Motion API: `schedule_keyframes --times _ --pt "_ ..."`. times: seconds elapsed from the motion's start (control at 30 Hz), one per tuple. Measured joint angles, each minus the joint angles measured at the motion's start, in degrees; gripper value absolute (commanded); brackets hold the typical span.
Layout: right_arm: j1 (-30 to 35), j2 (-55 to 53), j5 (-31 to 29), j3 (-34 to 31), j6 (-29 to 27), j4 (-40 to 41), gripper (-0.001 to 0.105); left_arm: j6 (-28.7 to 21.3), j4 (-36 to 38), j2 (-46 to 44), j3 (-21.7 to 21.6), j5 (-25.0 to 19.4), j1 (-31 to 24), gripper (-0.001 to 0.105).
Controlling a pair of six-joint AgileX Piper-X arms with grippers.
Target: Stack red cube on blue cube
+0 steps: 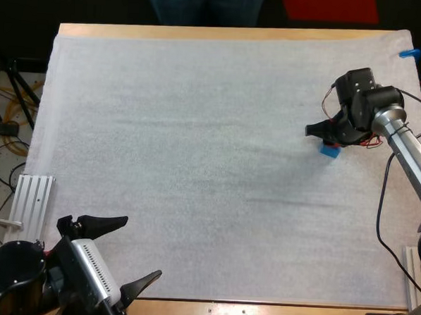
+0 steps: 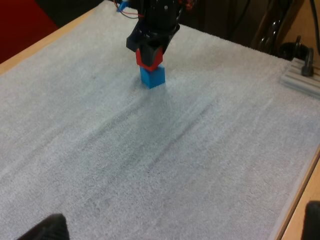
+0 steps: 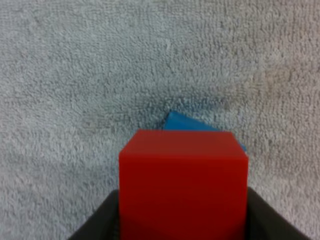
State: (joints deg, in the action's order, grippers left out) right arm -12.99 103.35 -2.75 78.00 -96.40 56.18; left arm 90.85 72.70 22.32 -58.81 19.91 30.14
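Note:
The red cube is pressed from both sides by the black fingers of my right gripper. It sits on or just over the blue cube, slightly turned against it; contact cannot be told. On the mat's right side the blue cube peeks out beneath that gripper. From the right wrist view, a corner of the blue cube shows behind the red one. My left gripper rests open at the table's near left corner, far from both cubes.
A person's legs stand beyond the table's far edge. Aluminium rails lie at the near left and near right of the mat. The white mat spreads bare between the arms.

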Motion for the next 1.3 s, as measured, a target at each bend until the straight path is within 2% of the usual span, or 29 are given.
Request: schedule_keyframes --times 0.07,0.13,0.2,0.3,0.37,0.73,1.1,1.17,1.3 --pt "0.0 0.0 0.0 0.0 0.0 -0.36 0.019 0.0 0.0 0.0 0.0 0.0 0.0 0.087" --pt "0.0 0.0 0.0 0.0 0.0 -0.61 0.028 0.0 0.0 0.0 0.0 0.0 0.0 0.087" --pt "0.0 0.0 -0.09 0.0 0.0 -0.62 0.044 0.0 0.0 0.0 0.0 0.0 0.0 0.087" --pt "0.0 0.0 -0.96 0.0 0.0 -0.62 0.057 0.0 0.0 0.0 0.0 0.0 0.0 0.087" --pt "0.0 0.0 -1.37 0.0 0.0 -0.62 0.06 0.0 0.0 0.0 0.0 0.0 0.0 0.087" --pt "0.0 -0.76 -1.36 0.0 0.0 -0.62 0.061 0.0 0.0 0.0 0.0 0.0 0.0 0.087" --pt "0.0 -12.24 -1.36 0.0 0.0 -0.62 0.061 0.0 -1.17 0.0 0.1 0.0 0.0 0.087" --pt "0.0 -14.6 -1.36 0.0 0.0 -0.62 0.061 0.67 -2.98 0.0 0.1 -1.83 0.0 0.087" --pt "0.0 -19.77 -1.36 0.0 0.0 -0.62 0.061 1.11 -6.07 0.85 0.1 -9.12 0.0 0.087"
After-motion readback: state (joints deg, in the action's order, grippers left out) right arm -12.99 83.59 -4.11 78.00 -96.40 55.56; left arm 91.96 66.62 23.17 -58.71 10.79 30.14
